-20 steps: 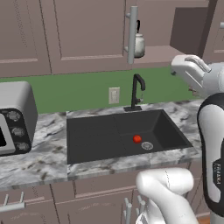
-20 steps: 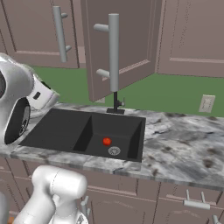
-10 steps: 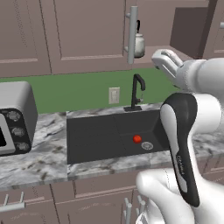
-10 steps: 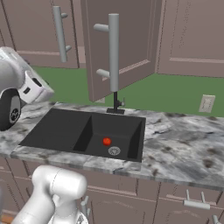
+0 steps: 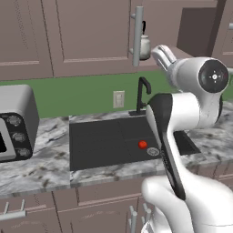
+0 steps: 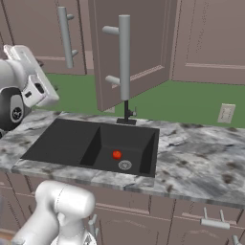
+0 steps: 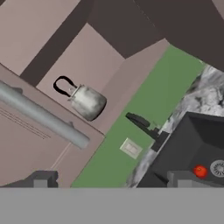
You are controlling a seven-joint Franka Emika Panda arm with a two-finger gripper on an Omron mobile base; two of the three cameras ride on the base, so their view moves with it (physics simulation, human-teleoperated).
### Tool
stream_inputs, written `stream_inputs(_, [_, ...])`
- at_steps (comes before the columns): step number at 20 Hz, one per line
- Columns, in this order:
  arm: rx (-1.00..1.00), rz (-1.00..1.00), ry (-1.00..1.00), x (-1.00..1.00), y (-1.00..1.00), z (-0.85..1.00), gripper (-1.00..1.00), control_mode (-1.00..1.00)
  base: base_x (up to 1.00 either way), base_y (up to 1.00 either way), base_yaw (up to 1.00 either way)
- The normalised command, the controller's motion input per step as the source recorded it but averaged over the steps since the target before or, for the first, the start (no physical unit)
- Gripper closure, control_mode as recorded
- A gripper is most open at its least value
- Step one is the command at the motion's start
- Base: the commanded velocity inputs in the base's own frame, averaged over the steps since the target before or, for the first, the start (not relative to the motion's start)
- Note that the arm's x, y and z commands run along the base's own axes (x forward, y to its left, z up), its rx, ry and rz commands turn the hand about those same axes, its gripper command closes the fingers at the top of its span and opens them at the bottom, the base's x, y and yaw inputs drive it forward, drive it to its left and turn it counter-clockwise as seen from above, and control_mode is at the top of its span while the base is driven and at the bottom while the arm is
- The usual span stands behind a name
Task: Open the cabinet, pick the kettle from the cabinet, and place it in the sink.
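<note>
Claw [image 7: 111, 180] spread wide, gripping nothing. Ahead of fingertips: one kettle [image 7: 86, 101] in open cabinet [image 7: 65, 65], one sink [image 7: 192, 144], one red ball [image 7: 200, 171].

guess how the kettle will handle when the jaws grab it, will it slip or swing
The kettle looks smooth and rounded, so a grip on its body may slip. Its thin arched handle probably suits the jaws better, though the body could swing beneath. It looks rigid and small, likely light.
</note>
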Motion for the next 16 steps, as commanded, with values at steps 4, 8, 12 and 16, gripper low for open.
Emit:
stream_inputs(4, [0.13,-0.12,0.00,0.37,-0.10,0.00,-1.00,-1.00,0.00,0.00,0.00])
stream_inputs(8, [0.11,-0.05,0.00,0.33,-0.22,0.00,-1.00,-1.00,0.00,0.00,0.00])
stream_inputs(12, [0.07,-0.11,-0.02,0.25,-0.29,0.00,-1.00,-1.00,0.00,0.00,0.00])
stream_inputs(16, [0.08,-0.22,-0.13,0.12,-0.25,-0.01,-1.00,-1.00,0.00,0.00,0.00])
